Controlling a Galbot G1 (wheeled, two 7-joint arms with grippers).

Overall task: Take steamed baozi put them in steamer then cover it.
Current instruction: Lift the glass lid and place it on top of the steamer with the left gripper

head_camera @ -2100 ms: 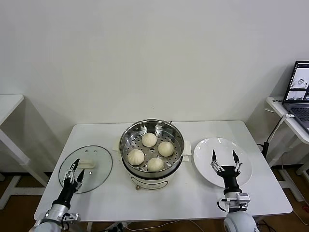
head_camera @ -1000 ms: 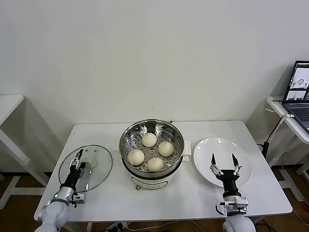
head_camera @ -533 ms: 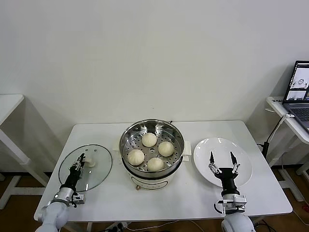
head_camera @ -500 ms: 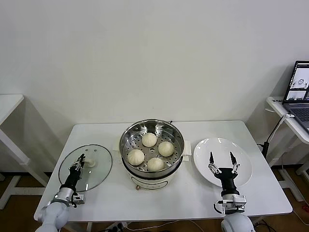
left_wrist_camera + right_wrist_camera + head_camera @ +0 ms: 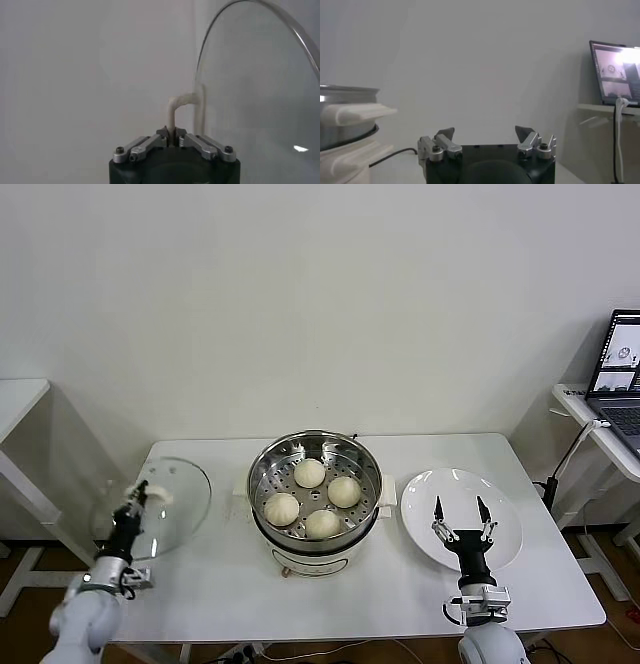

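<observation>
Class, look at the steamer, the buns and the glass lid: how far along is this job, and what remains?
Done: all four baozi sit in the open steamer, and the white plate is bare. In hand: the left gripper is shut on the glass lid by its cream handle, holding it tilted and off the table. The right gripper waits open above the plate. Left: setting the lid on the steamer.

Lighting: bright, even, diffuse; overhead source not visible. Shadows: soft, faint, grey on the wall behind the desk (image 5: 400, 584). Glare: small highlights on the steamer (image 5: 314, 454) rim; one bright glint on the glass lid (image 5: 260, 100). Laptop screen (image 5: 615, 72) glows, slightly overexposed. Wrist views: dimmer, greyer, nearest hardware soft-focused.
</observation>
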